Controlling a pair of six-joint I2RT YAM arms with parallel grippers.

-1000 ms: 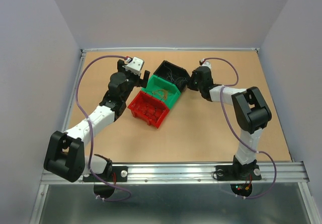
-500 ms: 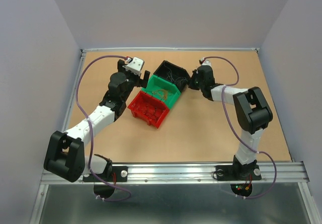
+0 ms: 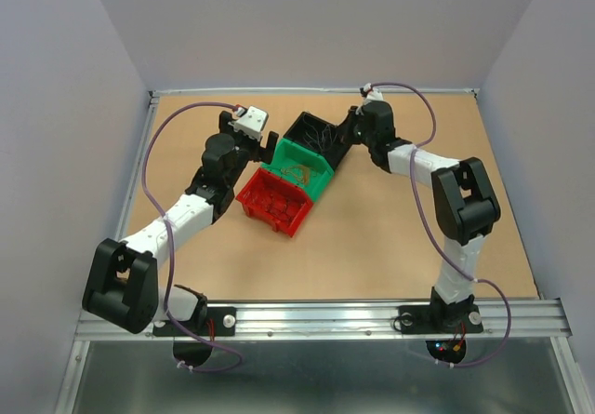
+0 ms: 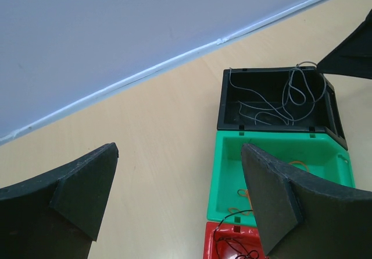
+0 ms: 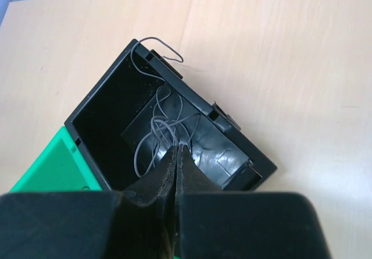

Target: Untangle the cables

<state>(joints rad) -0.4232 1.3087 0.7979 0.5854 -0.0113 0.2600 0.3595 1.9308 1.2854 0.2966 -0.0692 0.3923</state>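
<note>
Chiefly, the cables (image 3: 316, 138) lie sorted by colour in three small bins at the upper middle of the overhead view.

- Grey cables (image 5: 158, 130): thin, curly loops in the black bin (image 3: 327, 127), the farthest of the three. One loop hangs over the bin's rim at the upper left of the right wrist view. Other loops rise above the rim toward the right gripper.
- Orange cables (image 4: 241, 194): a few short curls on the floor of the green bin (image 3: 318, 183), which touches the black bin's near side.
- Dark cables (image 4: 233, 248): a wiry tangle in the red bin (image 3: 272, 200), touching the green bin on its lower left. Only the bin's top edge shows in the left wrist view.
- Right gripper (image 5: 176, 149): jaws pressed together with no gap, tips over the black bin's interior. The grey loops run up to the tips and appear pinched there. In the overhead view it reaches in from the right of the black bin.
- Left gripper (image 4: 180, 195): jaws spread wide, nothing between them, above bare table to the left of the bins and facing them.
- Table (image 3: 372, 237): tan board, pale walls on three sides.
- Purple arm leads (image 3: 147, 163): one looping along each arm, well apart from the bins.
</note>
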